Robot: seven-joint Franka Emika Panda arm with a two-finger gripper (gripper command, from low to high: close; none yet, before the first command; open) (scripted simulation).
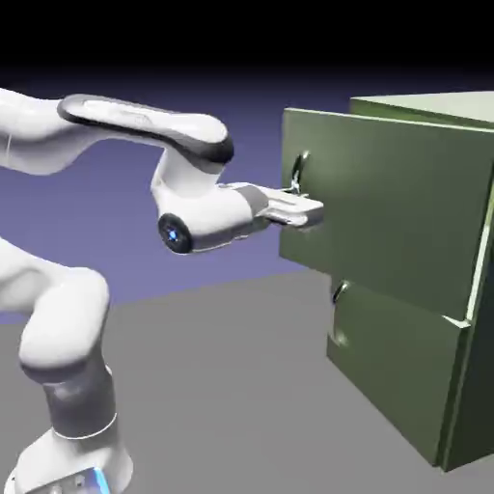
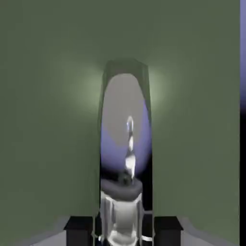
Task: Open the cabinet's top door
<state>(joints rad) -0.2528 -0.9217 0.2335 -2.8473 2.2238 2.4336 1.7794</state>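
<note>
The olive-green cabinet (image 1: 429,104) stands at the exterior view's right. Its top door (image 1: 396,207) juts forward of the lower panel, standing ajar. My gripper (image 1: 307,208) reaches level from the left to the door's curved grey handle (image 1: 298,174) near the door's left edge. In the hand view the shiny handle (image 2: 126,144) stands upright in the middle against the green door (image 2: 48,120). The dark fingertips (image 2: 79,227) flank its base closely. My gripper (image 2: 124,231) is shut on the handle.
The lower green panel (image 1: 391,371) with its own handle (image 1: 338,292) sits set back below the top door. Grey tabletop (image 1: 241,386) spreads between the robot's base and the cabinet. A strip of violet backdrop (image 2: 242,53) shows past the door's edge.
</note>
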